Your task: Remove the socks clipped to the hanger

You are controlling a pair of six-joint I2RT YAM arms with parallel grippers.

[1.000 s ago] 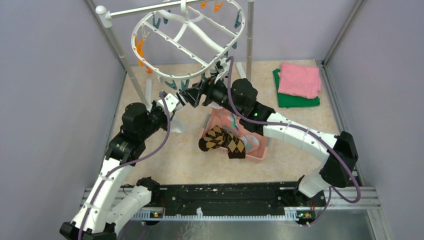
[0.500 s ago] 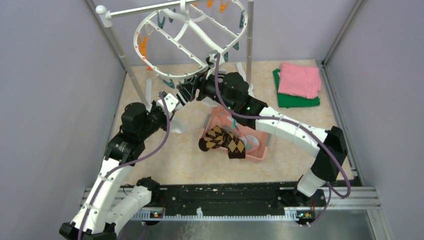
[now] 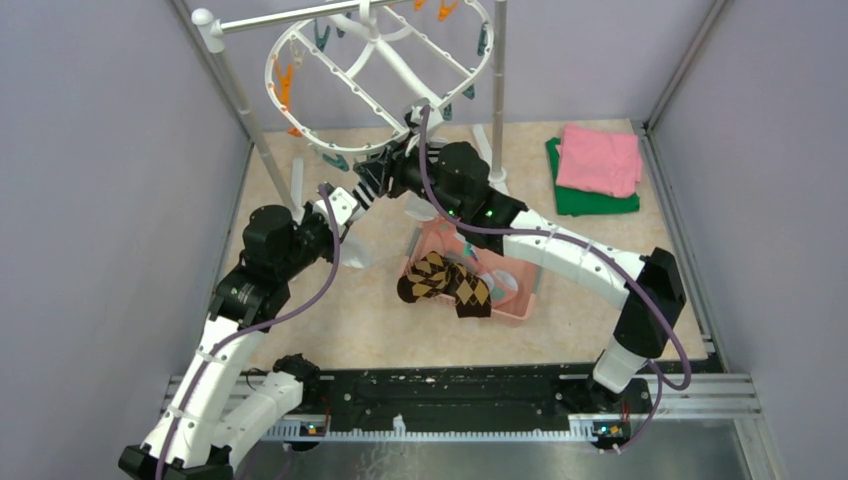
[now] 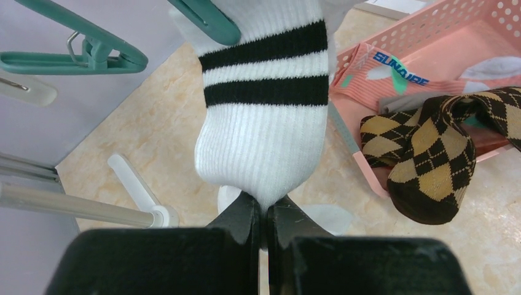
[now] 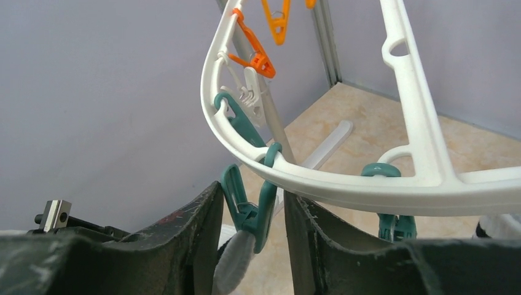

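Striped sock [image 4: 264, 129] hanging toe-up from a teal clip [image 5: 249, 203] under the near rim of the hanger [image 5: 424, 184], above the table [image 3: 340, 320]; treat as light, soft and stretchy, likely to lengthen before coming free under a straight pull. Left pincer [image 4: 263, 215] clenched on the cuff end, a thin fold only; judged liable to slip under a hard tug; grip deeper on the ribbed cuff for more purchase. Right pincer [image 5: 253, 192] straddling the clip arms just below the rim; cannot tell whether pressing them or merely beside them. Open room below the sock and toward the near edge; pink basket [image 4: 430, 55] holding diamond-patterned socks [image 4: 430, 153] close by on the right. Mind the stand pole [image 3: 235, 90] on the left and the neighbouring clips; expect swing from the hanger, hung tilted.
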